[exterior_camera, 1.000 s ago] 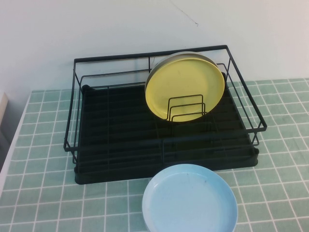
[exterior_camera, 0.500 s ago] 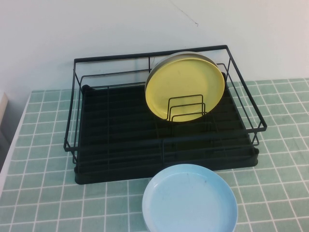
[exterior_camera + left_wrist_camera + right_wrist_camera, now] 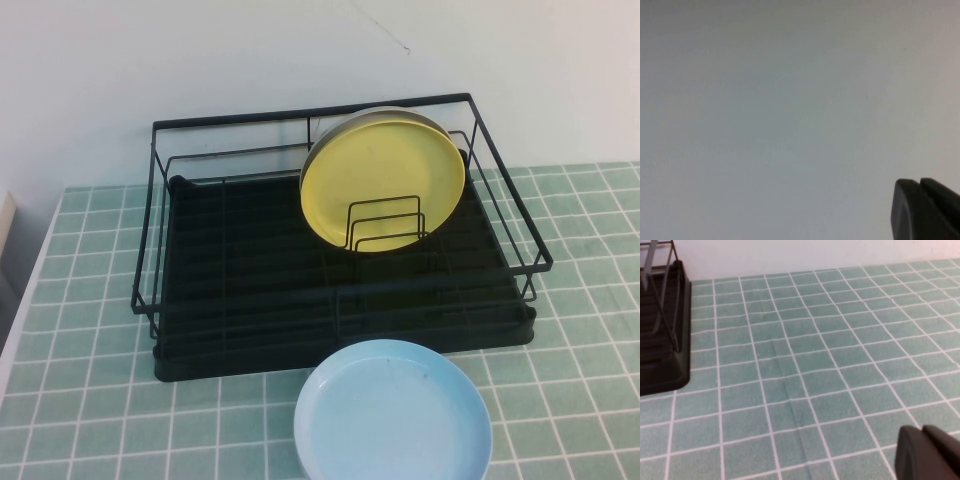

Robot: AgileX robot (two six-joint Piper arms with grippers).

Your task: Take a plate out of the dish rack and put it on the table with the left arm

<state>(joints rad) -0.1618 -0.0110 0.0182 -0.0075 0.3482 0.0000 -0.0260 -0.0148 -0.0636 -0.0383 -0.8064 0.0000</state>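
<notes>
The yellow plate [image 3: 383,180] stands on edge in the back right part of the black dish rack [image 3: 250,280], leaning behind small wire dividers [image 3: 385,222]. Neither arm shows in the high view. In the left wrist view my left gripper [image 3: 917,182] shows only as two dark fingertips pressed together, shut and empty, facing a plain white wall. My right gripper [image 3: 920,429] is also shut and empty, low over the green tiled table [image 3: 805,365], with a corner of the rack [image 3: 662,340] off to one side.
A grey-white plate's rim [image 3: 345,128] shows just behind the yellow plate. A light blue plate [image 3: 392,415] lies flat on the table [image 3: 90,400] in front of the rack. A white wall stands behind the rack.
</notes>
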